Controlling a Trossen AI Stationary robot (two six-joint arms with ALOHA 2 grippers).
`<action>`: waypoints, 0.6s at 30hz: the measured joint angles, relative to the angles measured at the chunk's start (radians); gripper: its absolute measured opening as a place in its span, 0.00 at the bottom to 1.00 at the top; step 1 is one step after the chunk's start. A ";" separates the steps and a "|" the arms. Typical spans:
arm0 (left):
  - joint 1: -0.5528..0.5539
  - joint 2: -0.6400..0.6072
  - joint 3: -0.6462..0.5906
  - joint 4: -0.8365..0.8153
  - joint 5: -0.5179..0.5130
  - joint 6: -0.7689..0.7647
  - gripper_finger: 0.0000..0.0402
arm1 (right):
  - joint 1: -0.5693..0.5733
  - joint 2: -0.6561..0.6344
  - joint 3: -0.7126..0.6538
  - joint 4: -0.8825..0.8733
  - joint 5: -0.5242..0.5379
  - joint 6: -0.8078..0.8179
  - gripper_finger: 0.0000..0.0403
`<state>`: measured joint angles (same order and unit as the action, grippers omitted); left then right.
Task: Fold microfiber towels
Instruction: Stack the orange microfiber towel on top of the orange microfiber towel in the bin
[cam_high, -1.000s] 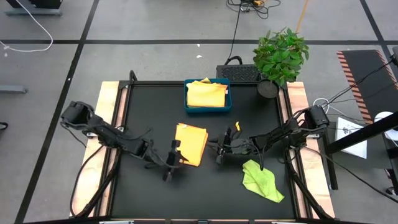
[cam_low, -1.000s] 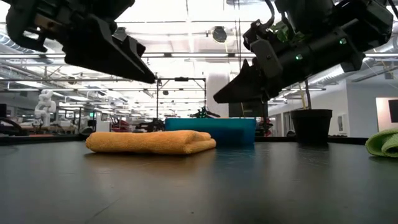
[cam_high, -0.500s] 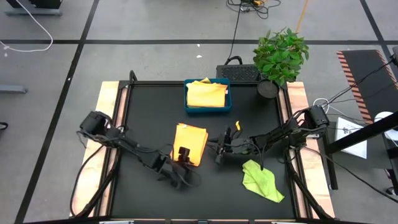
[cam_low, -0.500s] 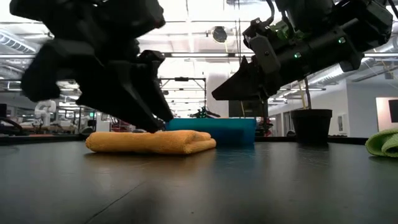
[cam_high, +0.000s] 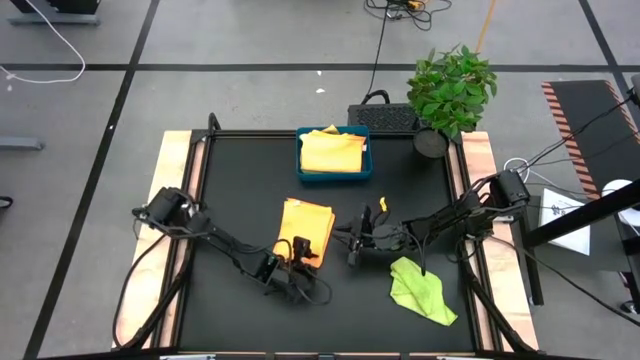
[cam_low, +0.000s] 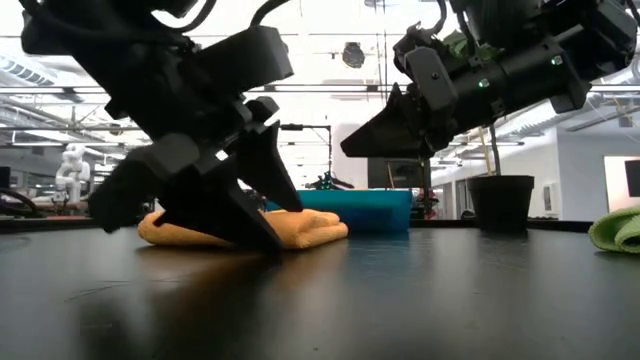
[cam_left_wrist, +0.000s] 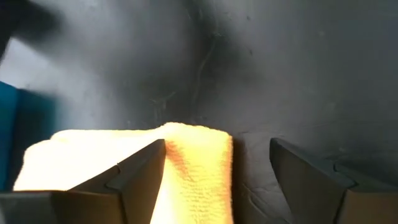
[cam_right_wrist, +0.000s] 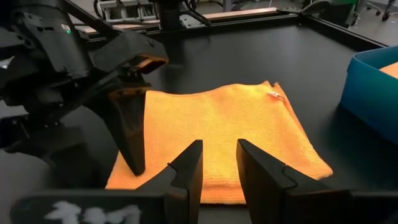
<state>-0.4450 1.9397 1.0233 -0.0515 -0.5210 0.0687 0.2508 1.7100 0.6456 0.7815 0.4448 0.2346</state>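
A folded orange-yellow towel (cam_high: 308, 222) lies flat on the black table, also in the low view (cam_low: 315, 228) and right wrist view (cam_right_wrist: 230, 118). My left gripper (cam_high: 298, 252) is open and low at the towel's near edge. Its fingers stand either side of a towel corner (cam_left_wrist: 199, 162), one over the cloth (cam_left_wrist: 140, 171) and one over bare table (cam_left_wrist: 305, 174). My right gripper (cam_high: 350, 243) hovers right of the towel, slightly open and empty (cam_right_wrist: 219, 149). A lime green towel (cam_high: 420, 288) lies crumpled at the near right. Pale yellow towels (cam_high: 332, 152) lie in the blue tray (cam_high: 334, 179). My left gripper comes at the orange-yellow towel's near corner (cam_right_wrist: 134, 168) slanting down from the near left, its fingertips at table height (cam_low: 262, 232). I cannot tell whether a finger touches the cloth.
The blue tray stands at the far middle of the table (cam_low: 370, 210). A potted plant (cam_high: 450, 90) stands at the far right corner, its pot in the low view (cam_low: 500, 205). A black box (cam_high: 380, 118) sits behind the tray. Bare table lies at the near left.
My left gripper has swung toward the table's right edge and dropped from well above the table to the towel's near edge, tipping its fingers downward. The towel has stayed where it was.
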 joint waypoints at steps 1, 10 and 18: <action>-0.001 0.002 0.000 0.001 -0.015 0.003 0.71 | 0.000 0.000 0.000 0.000 0.000 0.005 0.23; 0.032 0.012 -0.003 -0.028 -0.033 0.007 0.29 | 0.008 0.000 0.000 0.002 -0.129 -0.061 0.23; 0.037 -0.007 -0.006 -0.056 -0.030 0.036 0.04 | 0.049 0.000 0.000 0.008 -0.188 -0.232 0.24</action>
<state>-0.4080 1.9332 1.0169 -0.1074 -0.5506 0.1049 0.2997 1.7100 0.6456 0.7895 0.2571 0.0022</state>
